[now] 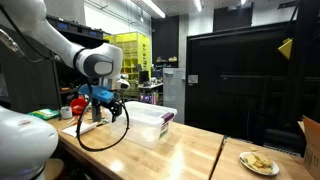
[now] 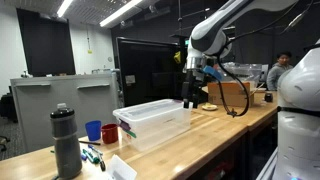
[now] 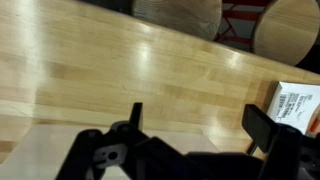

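Observation:
My gripper (image 1: 108, 104) (image 2: 195, 97) hangs open and empty over the wooden table (image 1: 200, 150), just past one end of a clear plastic bin (image 1: 150, 122) (image 2: 155, 119). In the wrist view the two dark fingers (image 3: 135, 115) stand wide apart, with only bare wood between them. A pale translucent edge, probably the bin's rim (image 3: 40, 150), shows at the lower left of that view. A black cable (image 1: 100, 135) loops down from the wrist beside the bin.
A plate of food (image 1: 258, 162) and a cardboard box (image 1: 312, 142) sit at one end of the table. At the other end stand a black bottle (image 2: 66, 140), a blue cup (image 2: 93, 130), a red cup (image 2: 110, 132) and markers (image 2: 92, 155). A white labelled item (image 3: 294, 102) lies near the gripper.

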Robot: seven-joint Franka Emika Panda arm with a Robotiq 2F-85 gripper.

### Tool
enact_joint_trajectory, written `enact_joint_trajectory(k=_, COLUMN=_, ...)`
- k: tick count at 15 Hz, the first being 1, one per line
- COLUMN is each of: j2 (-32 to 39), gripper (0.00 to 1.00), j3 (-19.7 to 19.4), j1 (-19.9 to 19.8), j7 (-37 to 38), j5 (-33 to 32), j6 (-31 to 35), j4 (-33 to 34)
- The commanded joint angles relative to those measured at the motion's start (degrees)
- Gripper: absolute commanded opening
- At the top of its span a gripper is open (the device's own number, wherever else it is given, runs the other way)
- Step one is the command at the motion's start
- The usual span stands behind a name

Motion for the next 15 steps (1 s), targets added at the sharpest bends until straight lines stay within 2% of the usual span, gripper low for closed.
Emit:
enact_joint_trajectory(k=1, j2=-0.01, gripper=1.0, j3=0.55, j1=-0.6, j7=-0.3, j5=0.36, j6=-0.26, j4=0.11)
enact_joint_trajectory(k=15, j2=-0.09, gripper=1.0, j3=0.45, j1=-0.06, j7=-0.03, j5=1.33, j6=-0.84, j4=1.3)
